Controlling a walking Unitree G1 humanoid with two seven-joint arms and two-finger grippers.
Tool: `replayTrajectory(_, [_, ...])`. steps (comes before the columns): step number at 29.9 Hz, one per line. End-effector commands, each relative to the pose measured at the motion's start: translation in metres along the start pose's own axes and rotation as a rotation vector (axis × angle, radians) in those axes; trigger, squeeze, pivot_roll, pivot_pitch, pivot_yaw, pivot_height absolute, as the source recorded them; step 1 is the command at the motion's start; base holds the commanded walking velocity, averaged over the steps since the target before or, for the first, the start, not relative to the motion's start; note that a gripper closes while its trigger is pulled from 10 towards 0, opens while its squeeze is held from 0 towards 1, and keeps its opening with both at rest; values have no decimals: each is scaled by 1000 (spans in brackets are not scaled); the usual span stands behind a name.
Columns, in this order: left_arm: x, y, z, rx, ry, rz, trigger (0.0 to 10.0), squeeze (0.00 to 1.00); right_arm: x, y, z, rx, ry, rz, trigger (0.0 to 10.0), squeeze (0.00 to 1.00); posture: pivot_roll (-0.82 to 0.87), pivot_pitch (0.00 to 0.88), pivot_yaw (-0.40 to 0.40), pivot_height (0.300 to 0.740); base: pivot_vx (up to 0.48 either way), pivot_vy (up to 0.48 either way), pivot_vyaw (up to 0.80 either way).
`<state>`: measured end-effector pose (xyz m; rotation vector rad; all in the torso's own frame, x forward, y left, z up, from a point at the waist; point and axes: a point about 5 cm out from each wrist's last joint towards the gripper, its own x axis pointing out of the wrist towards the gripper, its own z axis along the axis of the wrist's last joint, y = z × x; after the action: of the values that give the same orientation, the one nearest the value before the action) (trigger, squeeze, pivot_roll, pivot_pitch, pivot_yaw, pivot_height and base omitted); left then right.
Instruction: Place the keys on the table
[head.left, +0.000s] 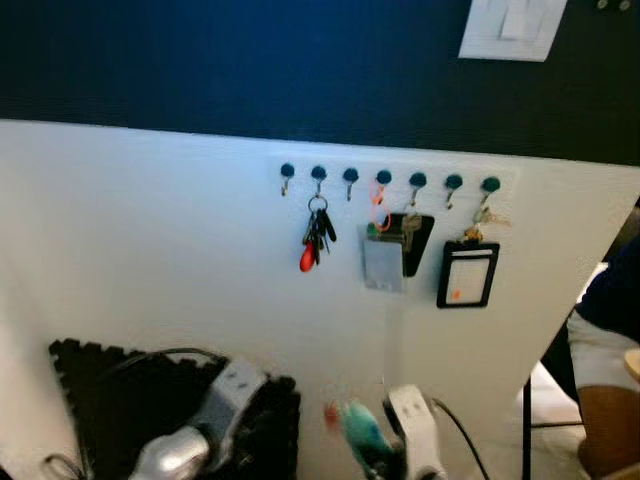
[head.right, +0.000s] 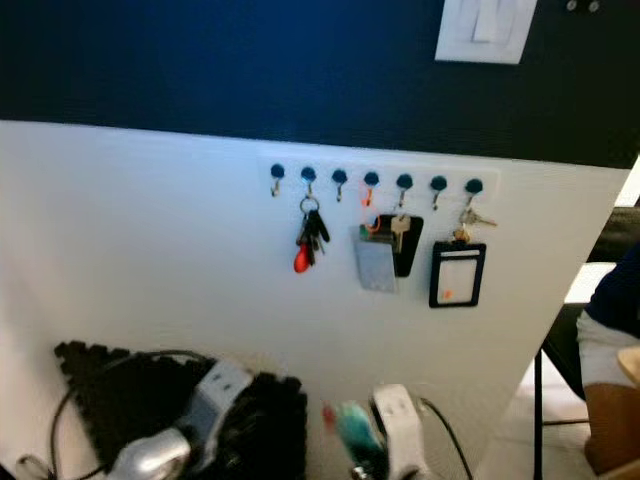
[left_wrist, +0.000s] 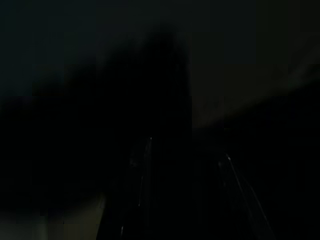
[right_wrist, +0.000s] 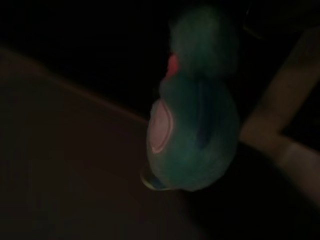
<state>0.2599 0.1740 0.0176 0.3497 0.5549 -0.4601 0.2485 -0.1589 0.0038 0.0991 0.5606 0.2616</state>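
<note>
The right gripper (head.left: 385, 455) sits low in the head views, its fingers clasped around a teal plush keychain toy (head.left: 358, 428) with a pink patch, which the right wrist view shows hanging close before the camera (right_wrist: 192, 142); no metal keys can be made out on it, so whether the task's keys dangle beneath it cannot be told. The left arm (head.left: 195, 430) hangs low in front of a black foam mat (head.left: 100, 385), and its wrist view is too dark to say whether that gripper is released or clenched. On the white wall panel (head.left: 150, 230) a row of seven teal-headed hooks (head.left: 384, 178) holds four things: a bunch of keys with a red fob (head.left: 315, 238) on the second hook, a grey card on an orange loop (head.left: 383, 262), a black pouch with a key (head.left: 414, 240), and a black-framed badge holder (head.left: 467, 275). A light switch plate (head.left: 512, 28) sits on the dark wall above, and one person's white shorts and bare leg show at the right edge. No table is in sight, so the risk, as I judge it, is the soft toy slipping from a loose pinch while the robot turns to find one, or the swinging arm brushing the person close by
</note>
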Motion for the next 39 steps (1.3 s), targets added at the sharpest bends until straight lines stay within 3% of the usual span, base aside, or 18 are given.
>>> replayTrajectory(1, [4,-10,-25,-59,89,60,10000,0,3,-10,-13,95,-13,-92,10000,0,56,39,-1,740,0,0,0])
replayTrajectory(2, [4,-10,-25,-59,89,60,10000,0,3,-10,-13,95,-13,-92,10000,0,56,39,-1,740,0,0,0])
replayTrajectory(4, [7,-18,-47,-198,155,135,10000,0,2,-20,-36,174,49,-174,10000,0,58,38,-2,740,0,0,0])
replayTrajectory(5, [7,-18,-47,-198,155,135,10000,0,2,-20,-36,174,49,-174,10000,0,58,38,-2,740,0,0,0])
replayTrajectory(9, [5,-35,-84,-346,313,169,10000,0,-8,-26,-76,224,175,-270,10000,0,53,33,9,740,0,0,0])
replayTrajectory(11, [2,-37,-94,-386,365,203,10000,0,-13,-27,-86,206,200,-296,10000,0,53,35,20,740,0,0,0])
replayTrajectory(15, [1,-35,-97,-455,376,270,10000,0,-16,-27,-94,136,222,-290,10000,0,51,35,21,740,0,0,0])
replayTrajectory(20, [5,-30,-91,-458,302,292,10000,0,-15,-28,-93,152,181,-285,10000,0,48,37,18,740,0,0,0])
replayTrajectory(39, [9,-36,-89,-470,266,265,10000,0,-10,-20,-88,67,132,-219,10000,0,47,40,5,740,0,0,0])
